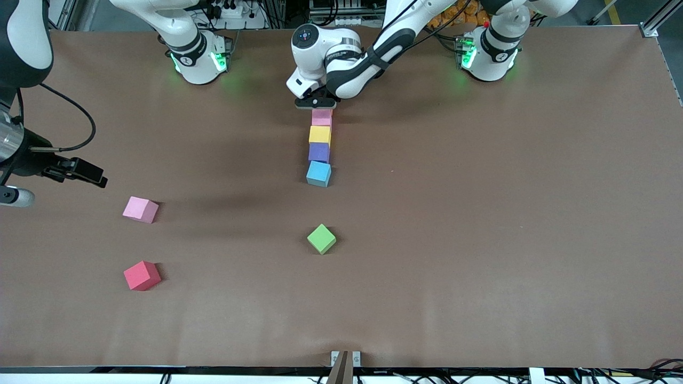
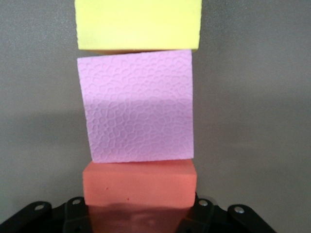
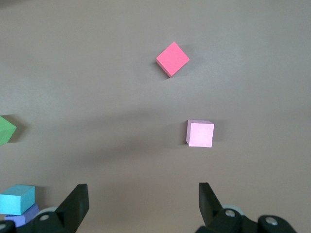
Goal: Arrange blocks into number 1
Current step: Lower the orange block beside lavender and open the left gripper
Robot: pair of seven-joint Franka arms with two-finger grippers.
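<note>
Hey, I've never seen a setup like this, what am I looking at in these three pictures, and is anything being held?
Two white robot arms stand at a brown table. One picture looks down from across the table; the other two come from cameras on each arm's wrist.

A line of foam cubes runs down the middle: orange cube, pink cube, yellow cube, purple cube, light blue cube. The left pincer is shut on the orange one at the line's end nearest the robots.

Loose cubes: green cube, second pink cube, red cube. The right pincer waits open above the table, holding nothing.
</note>
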